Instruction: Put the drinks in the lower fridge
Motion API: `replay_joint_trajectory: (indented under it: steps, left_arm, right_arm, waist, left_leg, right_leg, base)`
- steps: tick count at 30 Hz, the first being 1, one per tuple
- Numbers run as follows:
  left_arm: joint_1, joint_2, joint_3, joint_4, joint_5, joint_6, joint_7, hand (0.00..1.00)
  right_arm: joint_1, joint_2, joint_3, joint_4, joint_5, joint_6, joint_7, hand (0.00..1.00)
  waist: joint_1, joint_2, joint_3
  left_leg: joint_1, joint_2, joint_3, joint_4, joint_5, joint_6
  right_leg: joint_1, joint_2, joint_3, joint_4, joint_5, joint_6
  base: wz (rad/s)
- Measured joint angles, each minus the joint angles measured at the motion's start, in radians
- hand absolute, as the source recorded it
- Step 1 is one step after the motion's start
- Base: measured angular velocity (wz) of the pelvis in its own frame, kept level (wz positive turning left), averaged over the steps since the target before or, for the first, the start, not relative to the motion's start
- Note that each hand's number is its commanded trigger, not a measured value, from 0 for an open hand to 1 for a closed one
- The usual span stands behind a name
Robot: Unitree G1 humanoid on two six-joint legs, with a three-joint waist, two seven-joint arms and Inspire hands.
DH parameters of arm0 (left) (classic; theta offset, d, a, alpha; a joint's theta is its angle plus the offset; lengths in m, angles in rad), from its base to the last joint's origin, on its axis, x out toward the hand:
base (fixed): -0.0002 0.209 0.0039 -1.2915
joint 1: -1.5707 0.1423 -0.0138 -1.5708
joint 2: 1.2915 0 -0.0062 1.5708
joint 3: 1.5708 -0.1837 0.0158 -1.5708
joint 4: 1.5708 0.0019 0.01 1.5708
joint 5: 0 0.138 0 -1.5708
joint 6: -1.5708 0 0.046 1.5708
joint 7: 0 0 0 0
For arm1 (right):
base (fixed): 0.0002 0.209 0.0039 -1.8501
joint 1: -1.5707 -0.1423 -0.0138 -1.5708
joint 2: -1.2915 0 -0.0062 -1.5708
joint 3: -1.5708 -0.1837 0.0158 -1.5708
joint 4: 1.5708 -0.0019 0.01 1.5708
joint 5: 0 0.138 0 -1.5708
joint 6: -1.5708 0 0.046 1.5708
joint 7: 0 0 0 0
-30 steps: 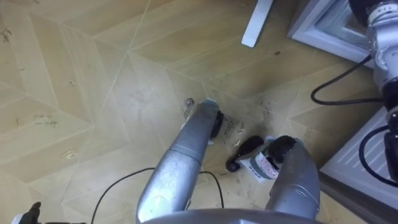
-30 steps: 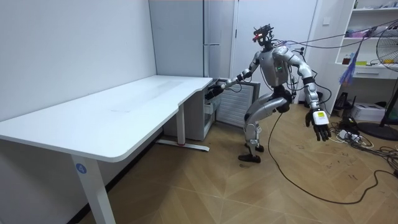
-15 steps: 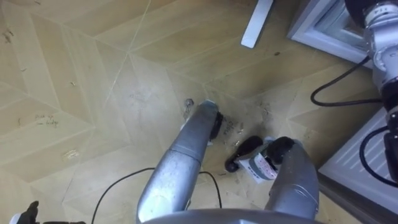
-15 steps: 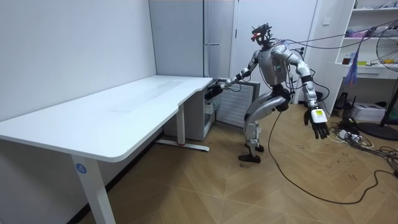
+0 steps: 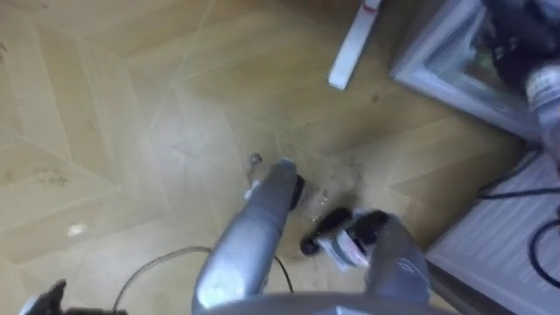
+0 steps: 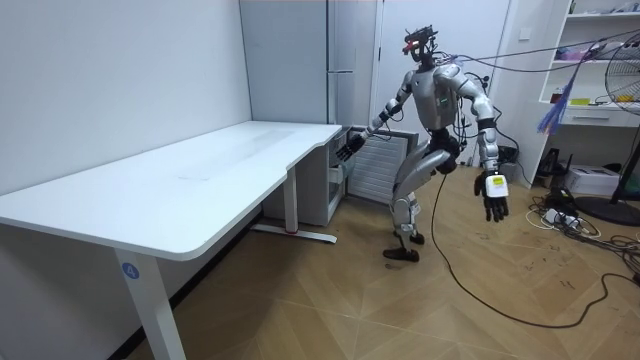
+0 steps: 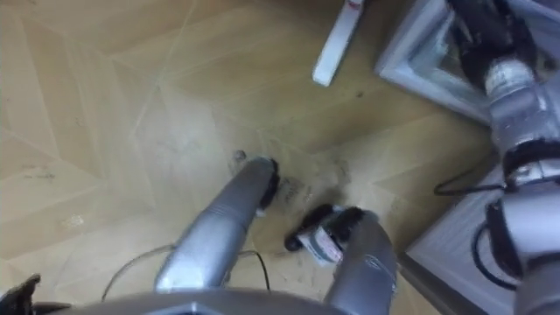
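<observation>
Wood floor (image 6: 330, 300) by white desk (image 6: 200, 180) and fridge (image 6: 290, 70): left hand (image 6: 497, 197) and right hand (image 6: 349, 147) both spread, empty.

Floor: we're looking at pale wood boards (image 5: 105, 131) laid in a chevron pattern, with small specks scattered on them.
Desk: we've got a long white desk (image 6: 200, 180) against the wall on the room view's left.
Desk foot: we see its white foot bar (image 5: 348, 54) lying flat on the boards.
Shelf: white shelving (image 6: 598, 60) at the room view's right.
Fan: a standing fan (image 6: 628, 80) just beside that shelving.
</observation>
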Motion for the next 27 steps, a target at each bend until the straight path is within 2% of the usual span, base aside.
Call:
replay_joint_trajectory:
  steps: [2, 3, 5, 9, 11, 12, 14, 15, 17, 18, 20, 23, 27]
  left_arm:
    - [-0.041, -0.031, -0.001, 0.04, 0.0, -0.011, -0.024, 0.0]
    - [-0.054, -0.039, 0.0, 0.051, 0.0, -0.011, -0.024, 0.0]
    - [-0.092, -0.071, -0.001, 0.086, -0.002, -0.015, -0.025, 0.0]
    - [-0.133, -0.113, -0.007, 0.12, 0.0, -0.042, -0.038, 0.0]
    - [-0.165, -0.137, -0.027, 0.151, -0.001, -0.051, -0.056, 0.0]
    - [-0.167, -0.14, -0.032, 0.155, -0.002, -0.056, -0.063, 0.0]
    - [-0.174, -0.165, -0.046, 0.16, -0.003, -0.065, -0.066, 0.0]
    - [-0.181, -0.172, -0.047, 0.167, -0.003, -0.065, -0.066, 0.0]
    - [-0.213, -0.203, -0.041, 0.2, -0.002, -0.075, -0.065, 0.0]
    - [-0.218, -0.21, -0.035, 0.206, -0.002, -0.077, -0.065, 0.0]
    - [-0.225, -0.225, -0.035, 0.214, -0.007, -0.08, -0.06, 0.0]
    - [-0.225, -0.244, -0.034, 0.226, -0.007, -0.08, -0.06, 0.0]
    - [-0.228, -0.256, -0.015, 0.246, -0.003, -0.089, -0.062, 0.0]
  right_arm:
    - [0.072, 0.002, 0.009, 0.026, -0.105, 0.019, 0.029, 0.0]
    - [0.087, 0.002, 0.011, 0.029, -0.135, 0.019, 0.033, 0.0]
    - [0.136, 0.028, 0.015, 0.072, -0.292, 0.012, 0.054, 0.0]
    - [0.247, 0.062, 0.063, 0.085, -0.521, 0.01, 0.059, 0.0]
    - [0.286, 0.125, 0.072, 0.102, -0.646, 0.01, 0.053, 0.0]
    - [0.29, 0.14, 0.079, 0.107, -0.661, 0.01, 0.053, 0.0]
    - [0.312, 0.187, 0.09, 0.118, -0.691, 0.01, 0.045, 0.0]
    - [0.315, 0.2, 0.091, 0.122, -0.692, 0.009, 0.042, 0.0]
    - [0.321, 0.25, 0.09, 0.15, -0.685, 0.008, 0.041, 0.0]
    - [0.325, 0.26, 0.087, 0.153, -0.682, 0.008, 0.041, 0.0]
    - [0.328, 0.287, 0.072, 0.152, -0.642, 0.008, 0.04, 0.0]
    - [0.322, 0.3, -0.004, 0.158, -0.567, 0.005, 0.034, 0.0]
    - [0.314, 0.299, -0.088, 0.158, -0.474, -0.004, 0.02, 0.0]
  waist:
    - [0.007, 0.011, -0.0007]
    - [0.005, 0.012, -0.0009]
    - [-0.006, 0.023, -0.0002]
    - [-0.008, 0.025, -0.0029]
    - [-0.025, 0.036, -0.0087]
    - [-0.034, 0.04, -0.011]
    - [-0.058, 0.053, -0.0172]
    - [-0.063, 0.055, -0.017]
    - [-0.065, 0.055, -0.0171]
    - [-0.067, 0.055, -0.0173]
    - [-0.092, 0.059, -0.018]
    - [-0.114, 0.064, -0.0186]
    - [-0.12, 0.067, -0.0202]
  left_leg:
    - [0.044, 0.017, 0.003, -0.02, -0.007, 0.01]
    - [0.054, 0.02, 0.005, -0.028, -0.008, 0.012]
    - [0.112, 0.038, 0.019, -0.067, -0.011, 0.019]
    - [0.204, 0.053, 0.058, -0.147, -0.006, 0.031]
    - [0.249, 0.066, 0.073, -0.188, -0.004, 0.033]
    - [0.259, 0.068, 0.075, -0.198, -0.004, 0.033]
    - [0.307, 0.067, 0.088, -0.24, -0.001, 0.038]
    - [0.321, 0.066, 0.091, -0.252, 0.003, 0.039]
    - [0.37, 0.064, 0.109, -0.293, 0.007, 0.041]
    - [0.379, 0.064, 0.112, -0.3, 0.008, 0.042]
    - [0.403, 0.064, 0.107, -0.319, 0.011, 0.041]
    - [0.42, 0.068, 0.11, -0.324, 0.01, 0.041]
    - [0.433, 0.072, 0.122, -0.337, 0.011, 0.042]
  right_leg:
    - [0.046, 0.029, 0.007, -0.054, 0.019, 0.014]
    - [0.055, 0.034, 0.01, -0.065, 0.024, 0.017]
    - [0.11, 0.059, 0.022, -0.128, 0.046, 0.029]
    - [0.177, 0.079, 0.058, -0.21, 0.076, 0.045]
    - [0.218, 0.096, 0.067, -0.264, 0.096, 0.047]
    - [0.228, 0.097, 0.066, -0.276, 0.099, 0.047]
    - [0.267, 0.099, 0.073, -0.315, 0.109, 0.054]
    - [0.277, 0.098, 0.077, -0.323, 0.111, 0.057]
    - [0.31, 0.096, 0.089, -0.348, 0.114, 0.061]
    - [0.319, 0.096, 0.09, -0.353, 0.114, 0.061]
    - [0.351, 0.102, 0.082, -0.384, 0.116, 0.066]
    - [0.376, 0.113, 0.084, -0.41, 0.12, 0.072]
    - [0.385, 0.118, 0.088, -0.428, 0.128, 0.075]
  base:
    - [-0.24]
    - [-0.23]
    - [-0.24]
    - [-0.27]
    - [-0.21]
    - [-0.16]
    - [-0.1]
    - [-0.1]
    - [-0.11]
    - [-0.04]
    - [0.09]
    - [0.03]
    - [-0.05]
